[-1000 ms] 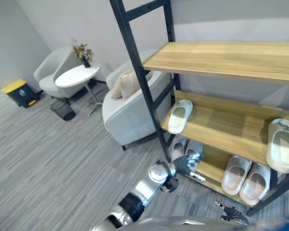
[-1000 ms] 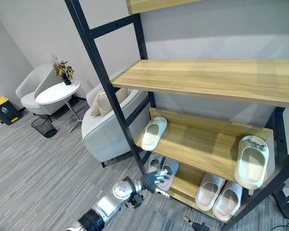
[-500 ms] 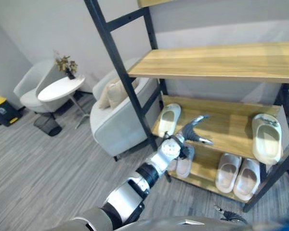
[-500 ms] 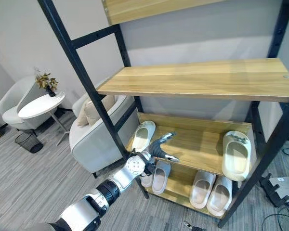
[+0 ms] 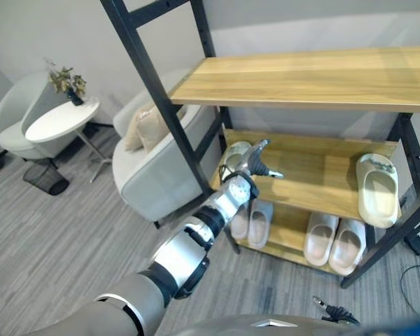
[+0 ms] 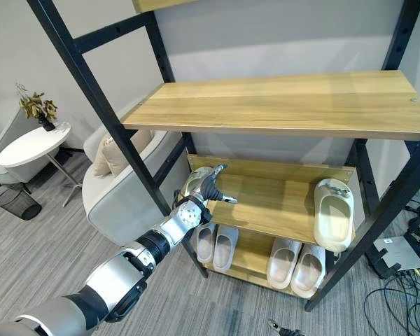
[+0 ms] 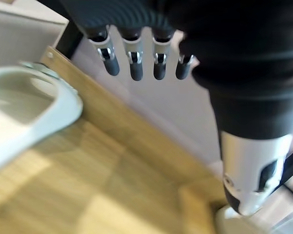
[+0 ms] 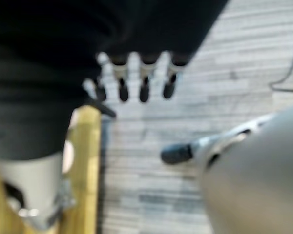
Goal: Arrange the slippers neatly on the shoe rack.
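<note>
From the left eye view, the shoe rack [image 5: 308, 77] has wooden shelves on a black frame, and the left hand [image 5: 255, 162] is reaching in over the left end of the middle shelf with its fingers spread out loose, holding nothing. It sits just beside a pale slipper [image 5: 232, 155] lying at the left end of that shelf, though I can't tell if it's actually touching it. A second pale slipper [image 5: 376, 190] sits at the far right end of the same shelf, well apart from the first. Down on the bottom shelf there's a pair of grey slippers [image 5: 254, 220] on the left and a pair of pinkish slippers [image 5: 333, 241] on the right, each pair side by side. Off to the left of the rack is a light armchair [image 5: 150, 164] with a cushion, and farther left a small round white table [image 5: 59, 119] with a plant on it. Right eye view is the same layout, hand hovering at the left end of the middle shelf. Left wrist view has the fingers [image 7: 132, 61] straight and relaxed over the wood, with the slipper's rim close by. Right wrist view shows the right hand [image 8: 136, 78] hanging over grey striped carpet [image 8: 224, 73], fingers straight and slack, nothing in it.
</note>
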Controlling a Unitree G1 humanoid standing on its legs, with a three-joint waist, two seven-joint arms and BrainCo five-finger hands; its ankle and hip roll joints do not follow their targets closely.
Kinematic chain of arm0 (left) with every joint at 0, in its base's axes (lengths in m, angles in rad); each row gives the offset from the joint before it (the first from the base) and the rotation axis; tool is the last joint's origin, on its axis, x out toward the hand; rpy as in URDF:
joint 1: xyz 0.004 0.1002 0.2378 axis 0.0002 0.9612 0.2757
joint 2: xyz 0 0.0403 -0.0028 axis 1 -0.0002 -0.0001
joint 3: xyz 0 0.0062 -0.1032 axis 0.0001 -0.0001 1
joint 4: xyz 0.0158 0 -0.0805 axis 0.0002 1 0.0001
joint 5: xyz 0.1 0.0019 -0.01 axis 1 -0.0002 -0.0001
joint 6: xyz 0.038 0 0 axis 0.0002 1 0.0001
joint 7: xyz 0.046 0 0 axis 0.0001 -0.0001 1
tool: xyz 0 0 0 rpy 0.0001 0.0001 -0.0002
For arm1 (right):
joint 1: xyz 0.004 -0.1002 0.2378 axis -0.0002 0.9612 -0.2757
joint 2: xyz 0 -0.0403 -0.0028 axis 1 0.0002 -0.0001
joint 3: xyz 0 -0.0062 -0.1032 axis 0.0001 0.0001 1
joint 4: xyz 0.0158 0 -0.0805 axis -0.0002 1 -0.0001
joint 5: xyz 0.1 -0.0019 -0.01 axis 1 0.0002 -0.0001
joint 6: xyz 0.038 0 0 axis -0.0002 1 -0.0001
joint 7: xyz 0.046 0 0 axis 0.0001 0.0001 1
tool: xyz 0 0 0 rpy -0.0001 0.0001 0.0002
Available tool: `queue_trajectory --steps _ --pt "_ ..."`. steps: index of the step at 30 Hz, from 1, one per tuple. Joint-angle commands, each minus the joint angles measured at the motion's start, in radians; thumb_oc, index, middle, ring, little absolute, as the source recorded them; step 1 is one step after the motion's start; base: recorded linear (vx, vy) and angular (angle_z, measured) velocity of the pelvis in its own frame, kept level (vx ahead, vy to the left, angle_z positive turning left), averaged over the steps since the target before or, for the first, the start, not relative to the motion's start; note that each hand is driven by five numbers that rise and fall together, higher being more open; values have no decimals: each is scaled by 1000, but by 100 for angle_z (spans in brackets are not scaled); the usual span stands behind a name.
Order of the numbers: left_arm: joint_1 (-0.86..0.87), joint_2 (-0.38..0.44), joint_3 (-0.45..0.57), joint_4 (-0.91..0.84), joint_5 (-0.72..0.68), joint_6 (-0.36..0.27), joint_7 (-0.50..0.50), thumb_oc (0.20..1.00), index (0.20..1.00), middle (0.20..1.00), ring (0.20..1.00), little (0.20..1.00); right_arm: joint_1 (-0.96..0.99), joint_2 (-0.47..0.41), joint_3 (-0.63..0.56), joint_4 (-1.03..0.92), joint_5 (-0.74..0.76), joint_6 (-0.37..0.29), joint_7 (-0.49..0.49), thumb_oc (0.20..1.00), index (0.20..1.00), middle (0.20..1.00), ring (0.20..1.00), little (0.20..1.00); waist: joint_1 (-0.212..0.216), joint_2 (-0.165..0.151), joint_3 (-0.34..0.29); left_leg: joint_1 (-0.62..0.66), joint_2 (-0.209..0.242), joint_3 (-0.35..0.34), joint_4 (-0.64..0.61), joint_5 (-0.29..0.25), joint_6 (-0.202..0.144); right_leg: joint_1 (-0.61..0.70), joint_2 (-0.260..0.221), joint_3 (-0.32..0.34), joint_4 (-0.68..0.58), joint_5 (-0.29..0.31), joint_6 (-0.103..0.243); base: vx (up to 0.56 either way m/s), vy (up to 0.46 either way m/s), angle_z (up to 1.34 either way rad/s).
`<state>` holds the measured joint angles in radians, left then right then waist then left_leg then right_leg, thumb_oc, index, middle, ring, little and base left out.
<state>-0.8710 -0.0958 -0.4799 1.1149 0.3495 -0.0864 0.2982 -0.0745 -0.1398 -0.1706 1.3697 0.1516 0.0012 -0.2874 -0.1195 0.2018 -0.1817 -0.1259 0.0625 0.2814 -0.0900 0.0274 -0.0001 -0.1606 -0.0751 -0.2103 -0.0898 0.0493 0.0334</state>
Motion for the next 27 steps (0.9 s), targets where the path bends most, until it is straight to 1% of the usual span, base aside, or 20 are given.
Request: queue_trajectory --steps 1,3,4,9,13,14,16,20,21,22,25,27 --pt "-214 18 8 185 74 38 105 1000 1000 1000 1000 1000 -55 60 -69 107 -10 26 -10 1000 1000 1000 1000 1000 -8 -40 66 -6 -53 -27 3 3 46 75 -40 74 2 -71 45 -32 11 -11" --pt "-231 23 1 191 80 49 116 1000 1000 1000 1000 1000 -63 60 -67 100 -10 29 -11 1000 1000 1000 1000 1000 -6 -38 77 -13 -54 -25 3 4 47 66 -41 80 2 -68 45 -32 14 -8" --pt "-264 42 -5 197 81 72 124 1000 1000 1000 1000 1000 -74 64 -63 88 -11 30 -11 1000 1000 1000 1000 1000 -2 -36 98 -27 -55 -22 3 6 49 48 -45 90 2 -63 47 -36 13 -6" --pt "-342 112 13 198 70 145 145 1000 1000 1000 1000 1000 -90 70 -67 69 -6 34 -9 1000 1000 1000 1000 1000 13 -42 136 -48 -51 -20 3 10 50 24 -45 100 2 -58 48 -9 1 -11" --pt "-389 180 22 202 66 177 168 1000 1000 1000 1000 1000 -88 79 -69 59 -5 40 0 1000 1000 1000 1000 1000 17 -57 153 -58 -50 -27 3 10 49 17 -43 96 2 -61 50 25 -16 -5" --pt "-389 181 22 202 66 178 168 1000 1000 1000 1000 1000 -89 79 -68 59 -6 40 0 1000 1000 1000 1000 1000 16 -57 154 -58 -50 -27 3 10 49 17 -43 96 2 -61 50 0 0 0" --pt "-413 208 20 198 67 194 170 1000 1000 1000 1000 1000 -87 82 -70 55 -6 43 3 1000 1000 1000 1000 1000 20 -61 159 -65 -52 -32 3 12 50 13 -43 91 2 -62 52 0 0 0" --pt "-460 255 -52 210 113 220 161 1000 1000 1000 1000 1000 -89 84 -76 45 -8 45 18 1000 1000 1000 1000 1000 22 -71 170 -81 -53 -38 3 11 50 3 -43 83 2 -64 58 4 1 5" --pt "-460 256 -53 209 113 221 161 1000 1000 1000 1000 1000 -90 85 -76 45 -8 45 18 1000 1000 1000 1000 1000 22 -71 170 -82 -54 -39 3 12 50 2 -43 83 2 -64 58 -6 10 5" --pt "-474 269 -86 204 142 237 148 1000 1000 1000 1000 1000 -97 84 -83 34 -8 40 22 1000 1000 1000 1000 1000 23 -73 178 -88 -57 -40 3 11 52 0 -43 82 2 -66 60 0 0 0" --pt "-473 272 -101 196 159 244 149 1000 1000 1000 1000 1000 -107 89 -85 27 -8 36 22 1000 1000 1000 1000 1000 23 -76 186 -89 -60 -42 3 9 54 -2 -44 81 4 -67 61 -1 11 0" --pt "-497 278 -117 210 165 257 152 1000 1000 1000 1000 1000 -137 89 -85 13 -11 34 17 1000 1000 1000 1000 1000 22 -77 207 -100 -62 -40 3 11 55 -17 -47 83 10 -65 63 -29 46 0"
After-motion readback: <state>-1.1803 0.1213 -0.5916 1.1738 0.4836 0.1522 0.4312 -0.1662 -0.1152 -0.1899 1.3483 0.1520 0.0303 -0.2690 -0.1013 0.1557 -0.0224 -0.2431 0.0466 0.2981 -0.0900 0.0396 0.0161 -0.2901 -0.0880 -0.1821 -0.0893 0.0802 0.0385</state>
